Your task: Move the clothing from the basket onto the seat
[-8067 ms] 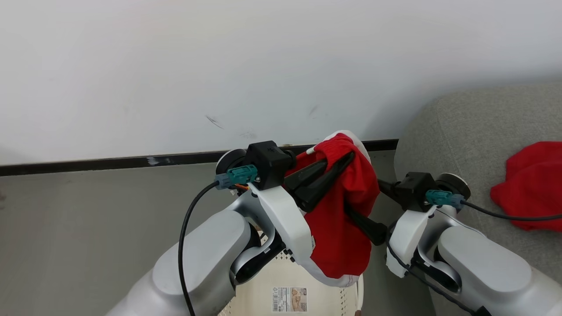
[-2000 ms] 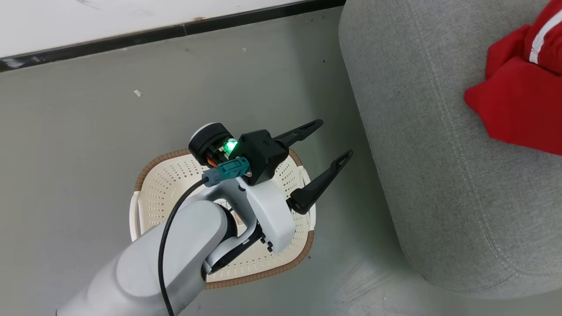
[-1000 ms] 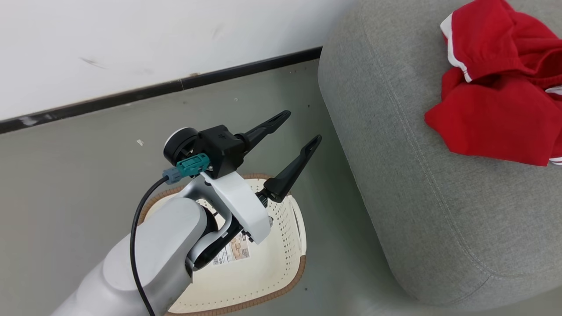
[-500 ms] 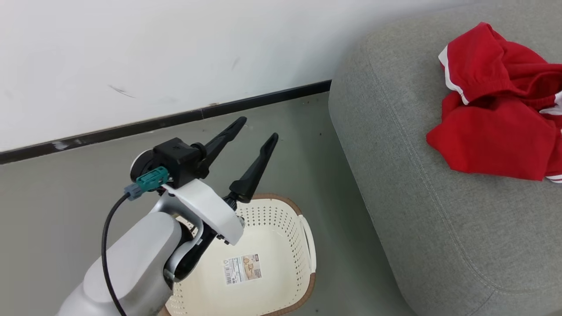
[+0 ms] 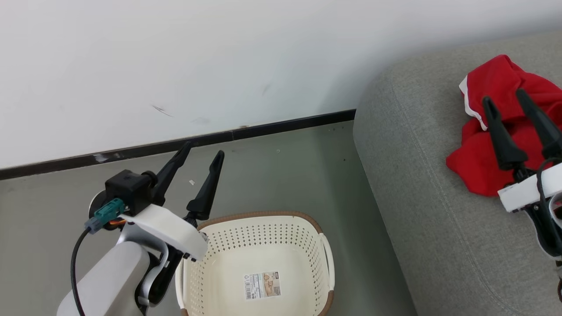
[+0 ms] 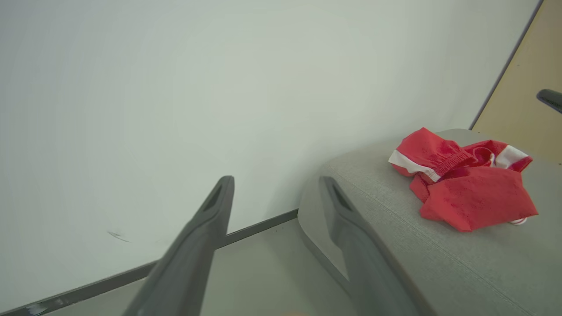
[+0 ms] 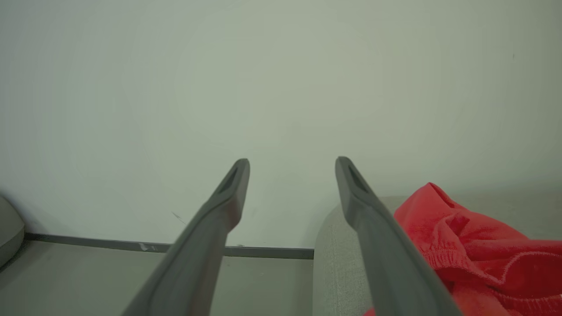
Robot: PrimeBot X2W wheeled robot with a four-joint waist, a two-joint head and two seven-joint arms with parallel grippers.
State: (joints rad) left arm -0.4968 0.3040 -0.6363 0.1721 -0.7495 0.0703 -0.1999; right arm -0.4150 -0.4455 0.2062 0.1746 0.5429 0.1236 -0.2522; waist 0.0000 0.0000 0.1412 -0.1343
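Your left gripper (image 5: 203,149) sits at the lower left of the head view, fingers spread apart and holding nothing, just beside the upper-left rim of the basket (image 5: 259,215). The basket stands on the floor (image 5: 272,175) at bottom centre, and its cream bottom shows a printed label (image 5: 262,285). At the right edge your right gripper (image 5: 504,97) is spread wide too, nothing between its fingers, hovering in front of the clothing (image 5: 472,169). That red heap lies crumpled on the seat (image 5: 417,175) at upper right, with a white trim band showing, well apart from the basket.
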